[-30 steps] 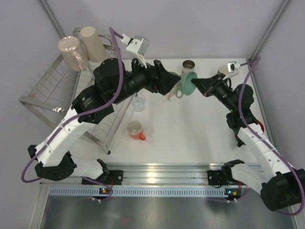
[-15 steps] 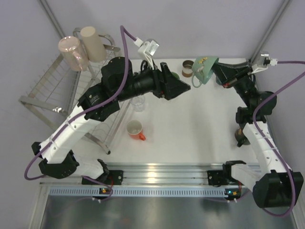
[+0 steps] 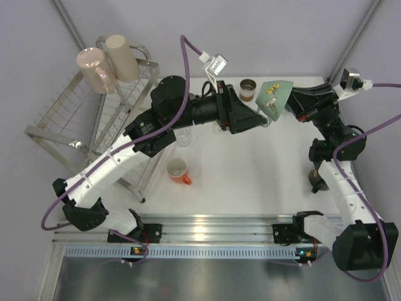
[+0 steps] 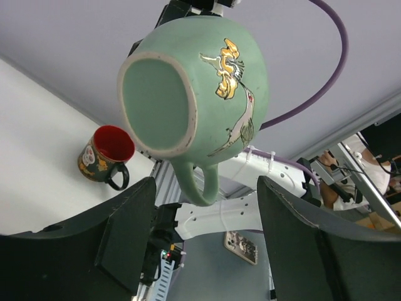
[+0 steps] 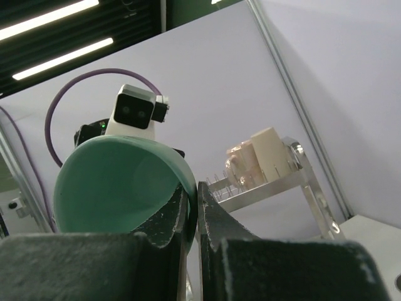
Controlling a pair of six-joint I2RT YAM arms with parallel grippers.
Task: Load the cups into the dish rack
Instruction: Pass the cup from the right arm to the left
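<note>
Pinching the mug (image 4: 194, 81) by its rim in my right gripper (image 5: 193, 189), handle hanging straight toward my left gripper (image 4: 205, 191), which is wide open, empty and right up close

Showing smooth, softly shining glaze and bright gold bird painting on the teal mug (image 4: 207, 69) ahead of the left jaws. Looking matt, finely grainy black plastic on the left fingers (image 4: 75, 263). Gleaming glossy red inside the dark mug (image 4: 105, 157) beyond them.
</note>
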